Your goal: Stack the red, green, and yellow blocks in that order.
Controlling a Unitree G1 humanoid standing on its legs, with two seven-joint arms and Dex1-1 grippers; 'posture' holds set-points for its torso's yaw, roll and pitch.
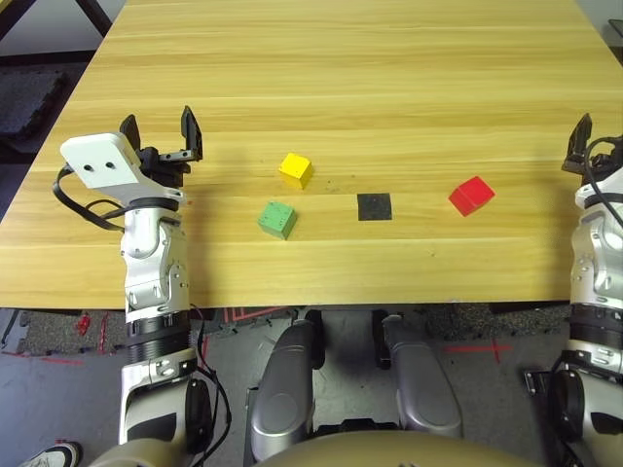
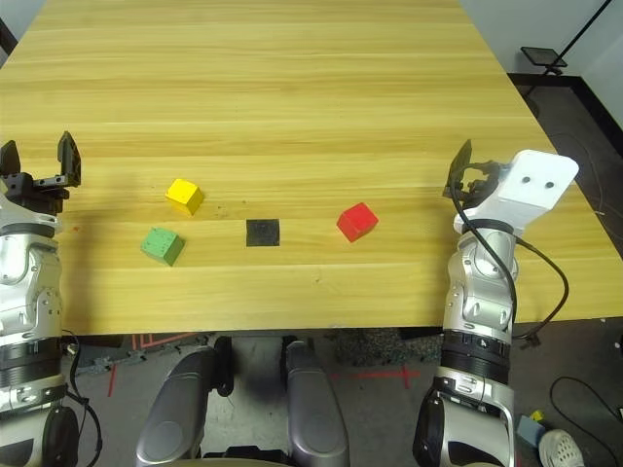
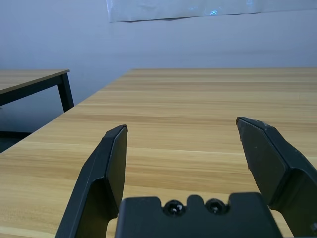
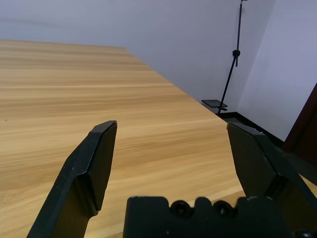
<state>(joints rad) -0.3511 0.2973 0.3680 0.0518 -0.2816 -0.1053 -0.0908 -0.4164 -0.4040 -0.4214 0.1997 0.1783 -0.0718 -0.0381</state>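
In the left eye view the red block (image 1: 472, 196) sits on the tabletop (image 1: 389, 97) right of the black square patch (image 1: 374, 206), well apart from the other two, probably so the right arm can reach it freely; left of the patch lie the green block (image 1: 277, 220) and the yellow block (image 1: 296, 170), near each other but apart, the green nearer the robot and the yellow a little farther off; that side likely suits the left arm; each block rests singly and turned at an angle to the tabletop's edge, so a wrist may need to turn to meet flat faces squarely. The patch lies flat and bare between the red block and the pair, perhaps as the spot where the stack is meant to rise, red presumably at the bottom. Outward from the blocks, the left pincer (image 3: 181, 124) stands wide open at the far left, with nothing between its fingers; the right pincer (image 4: 172, 124) is likewise spread wide and empty at the far right; both seem parked aside to leave room around the blocks, the stacking not yet begun.
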